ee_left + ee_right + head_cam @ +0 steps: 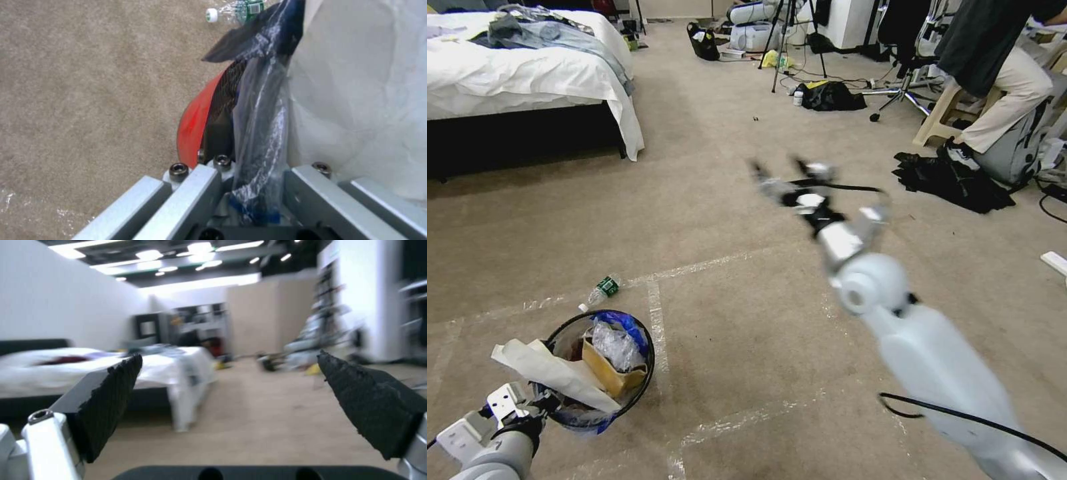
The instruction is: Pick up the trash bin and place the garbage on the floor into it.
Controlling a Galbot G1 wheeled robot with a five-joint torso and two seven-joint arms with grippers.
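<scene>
Red and black, the trash bin (597,373) sits lowest and nearest in your head view, and your left gripper (537,403) is pinching its rim and blue-edged bag on the side closest to the robot; in the left wrist view you can see the metal fingers (195,196) pressed together on the crumpled plastic bag (260,133), with the bin's red base (195,123) just beyond them. Inside the bin you have a brown cardboard piece (610,373), some clear crumpled plastic (616,345) and a sheet of white paper (554,373) that hangs out over the rim toward the gripper. Whether the bin is touching the floor (727,320) or held just above it cannot be told. Just past the bin, on its far side, a clear bottle (602,291) with a green label and white cap lies on the carpet beside a worn tape line (657,320); the left wrist view shows it too (236,10). Farther from the bin, out to its right, your right gripper (784,173) is stretched forward in the air, well above the carpet; its black pads (111,400) are spread wide with nothing between them. Beyond all this, far from the bin, you have a white bed (527,73) on the left and a heap of black clothes (954,183) on the right.
</scene>
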